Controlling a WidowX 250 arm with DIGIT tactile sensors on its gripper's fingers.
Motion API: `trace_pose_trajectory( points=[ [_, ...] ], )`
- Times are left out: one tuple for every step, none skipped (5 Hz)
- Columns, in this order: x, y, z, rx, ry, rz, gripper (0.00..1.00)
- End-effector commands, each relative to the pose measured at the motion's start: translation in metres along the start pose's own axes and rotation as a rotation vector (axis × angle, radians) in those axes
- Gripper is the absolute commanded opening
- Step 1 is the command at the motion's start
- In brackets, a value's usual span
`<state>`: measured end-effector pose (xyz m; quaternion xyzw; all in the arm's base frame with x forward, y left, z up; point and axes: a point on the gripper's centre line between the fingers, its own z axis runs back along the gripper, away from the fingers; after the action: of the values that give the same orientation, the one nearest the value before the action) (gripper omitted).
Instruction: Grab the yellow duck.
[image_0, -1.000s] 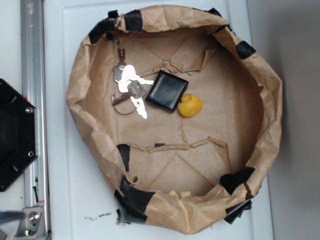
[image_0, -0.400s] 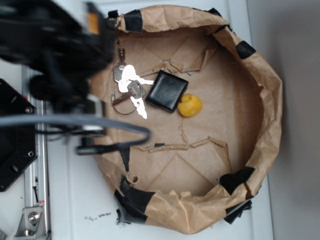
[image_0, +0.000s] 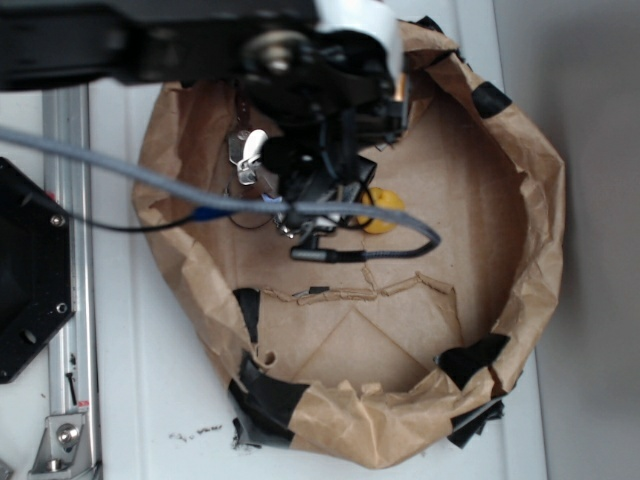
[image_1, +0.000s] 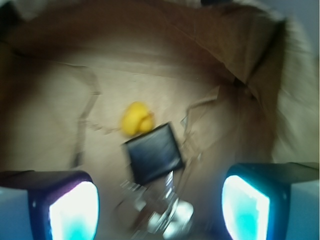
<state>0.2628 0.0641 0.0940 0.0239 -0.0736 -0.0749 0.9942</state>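
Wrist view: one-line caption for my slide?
Open hand above the paper-lined bin, yellow duck beside black wallet.

No text, label, brand, number or sign can be read in either view. The black wallet (image_1: 152, 154) is shown with a plain face, and nothing is printed on the brown paper basin (image_0: 520, 250) or its black tape patches (image_0: 268, 395). The wrist view is too blurred for any fine marking to be made out.
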Motion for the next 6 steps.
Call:
trace_pose_trajectory(
  points=[
    [0.024, 0.02, -0.034, 0.033, -0.075, 0.072, 1.0],
    [0.036, 0.017, -0.05, 0.039, -0.084, 0.16, 1.0],
    [0.039, 0.005, -0.067, 0.039, -0.038, 0.189, 1.0],
    [0.047, -0.021, -0.073, -0.047, -0.021, 0.183, 1.0],
    [0.046, -0.056, -0.078, -0.094, 0.002, 0.087, 1.0],
    [0.046, -0.075, -0.074, -0.133, -0.012, 0.003, 1.0]
  ],
)
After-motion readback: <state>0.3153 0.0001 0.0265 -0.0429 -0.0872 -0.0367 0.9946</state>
